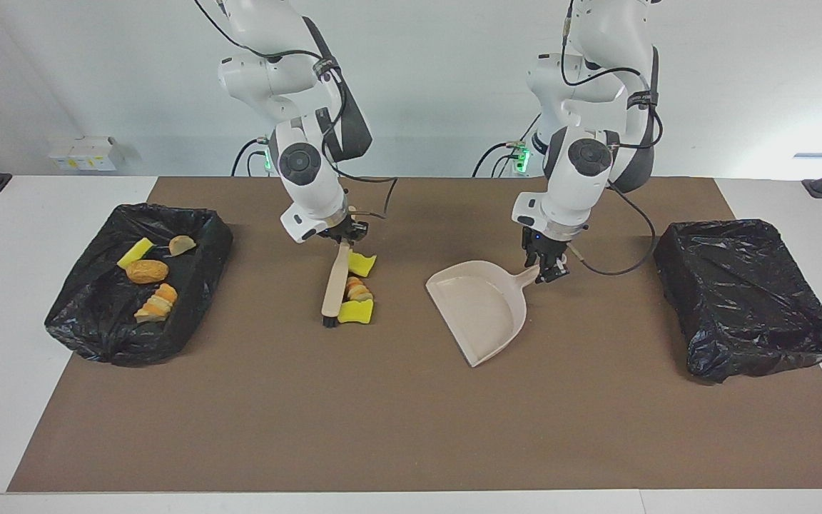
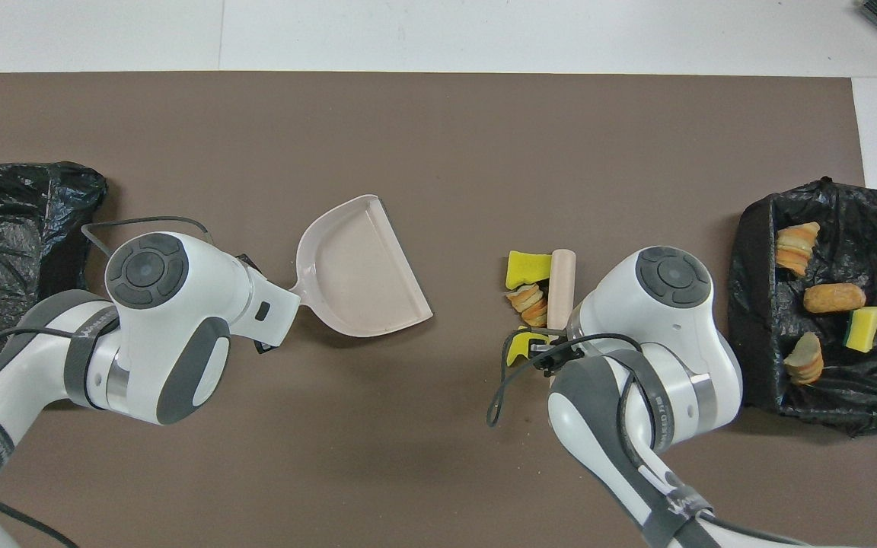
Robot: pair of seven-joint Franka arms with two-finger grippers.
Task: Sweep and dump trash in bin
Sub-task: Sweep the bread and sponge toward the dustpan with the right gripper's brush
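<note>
Sweeping: my right gripper (image 1: 345,239) is clamped on the brush (image 1: 334,284), its bristles down on the mat. I should keep them flat and push the pile steadily.
Catching: my left gripper (image 1: 545,271) pinches the dustpan (image 1: 481,310) handle; I judge its lip must stay flush to the mat, facing the pile.
Empty bin (image 1: 748,296): at my left arm's end, nothing visible inside.
Filled bin (image 1: 90,335): at my right arm's end, holding bread and sponge.
Trash (image 1: 355,289): touching the brush, well apart from the dustpan.

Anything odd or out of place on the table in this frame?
Nothing stands out: the three trash pieces lie beside the brush, the dustpan sits flat, and both bins are intact.
</note>
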